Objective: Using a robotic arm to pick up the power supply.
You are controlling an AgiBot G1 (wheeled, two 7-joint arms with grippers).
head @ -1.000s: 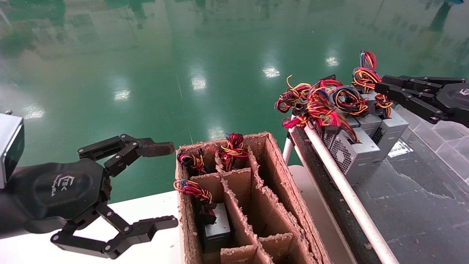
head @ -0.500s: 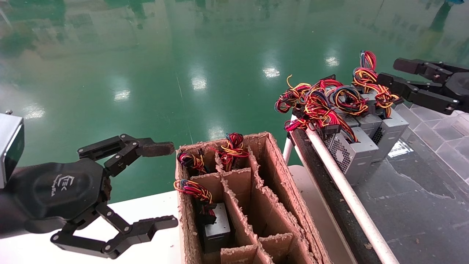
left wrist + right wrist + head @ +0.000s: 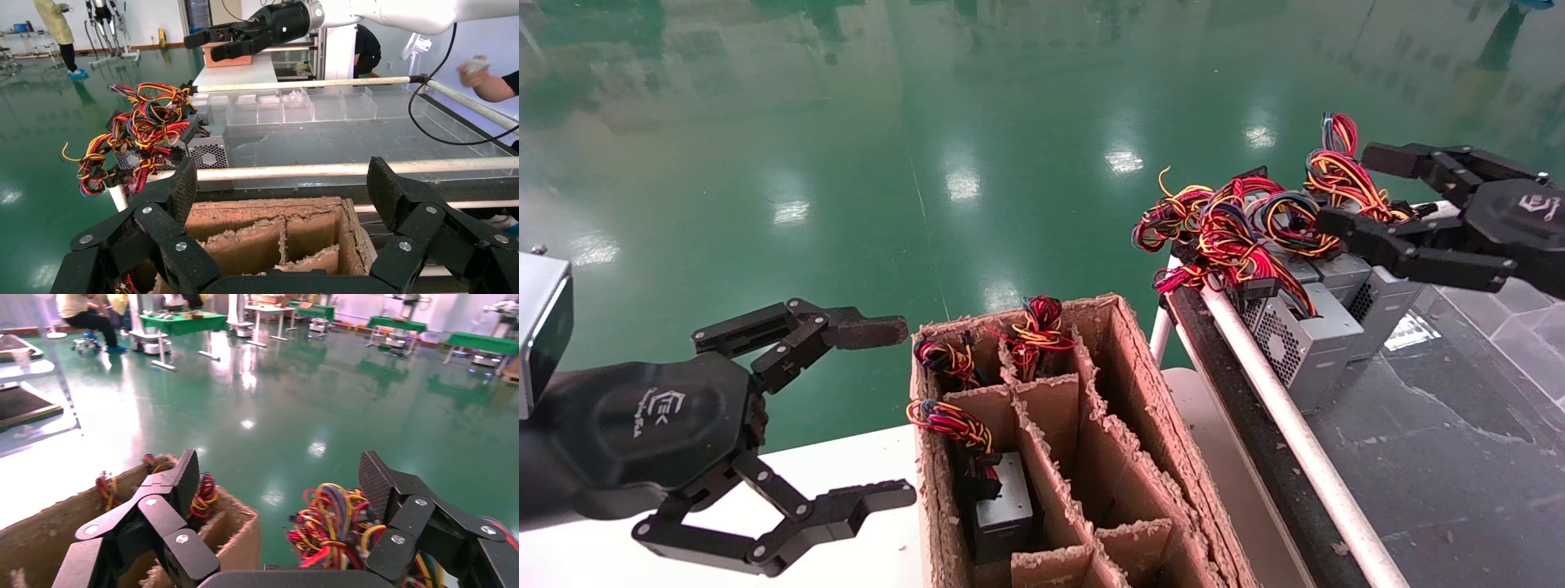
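Observation:
Several grey power supplies with vent grilles lie in a row on the dark bench at the right, their red, yellow and black wires bunched on top. My right gripper on the robotic arm hovers open over the far units' wires, touching nothing. Its wrist view shows the wires below and between its fingers. My left gripper stands open and empty beside the cardboard box. From the left wrist, a power supply shows beyond that gripper.
The divided cardboard box holds another power supply and wire bundles. A white rail runs along the bench edge. Clear plastic bins line the bench's far side, where a person's hand shows.
My right gripper pulled back to the right, then came left again over the wire bundles with its fingers spread wider. The left arm has not moved.

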